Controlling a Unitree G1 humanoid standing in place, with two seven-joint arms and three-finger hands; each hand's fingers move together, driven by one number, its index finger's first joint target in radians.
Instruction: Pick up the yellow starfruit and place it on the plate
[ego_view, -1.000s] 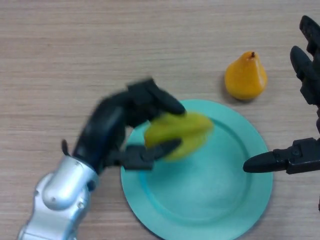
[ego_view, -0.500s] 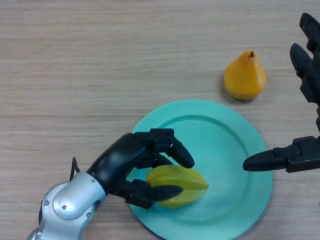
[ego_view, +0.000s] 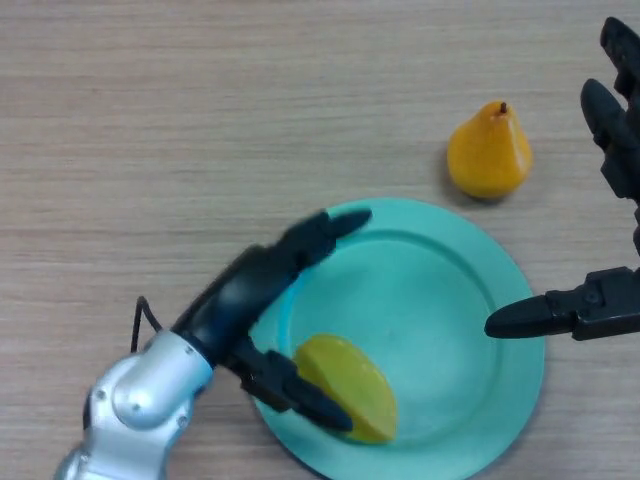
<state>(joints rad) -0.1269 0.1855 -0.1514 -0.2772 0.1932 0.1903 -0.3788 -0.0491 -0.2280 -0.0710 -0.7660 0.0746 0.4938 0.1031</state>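
The yellow starfruit (ego_view: 352, 386) lies on the teal plate (ego_view: 450, 310), at its near-left part. My left hand (ego_view: 250, 300) is over the plate's left rim with its fingers spread straight. The thumb (ego_view: 300, 392) lies along the fruit's left side and the upper fingers point away toward the plate's far rim. My right hand (ego_view: 600, 300) stays idle at the right edge, fingers straight, one fingertip over the plate's right rim.
An orange-yellow pear (ego_view: 489, 152) stands on the wooden table (ego_view: 150, 120) just beyond the plate's far right rim.
The left hand carried the starfruit down onto the plate's near-left part, then opened its fingers and let it go. The fruit tilted over. The right hand has not moved.
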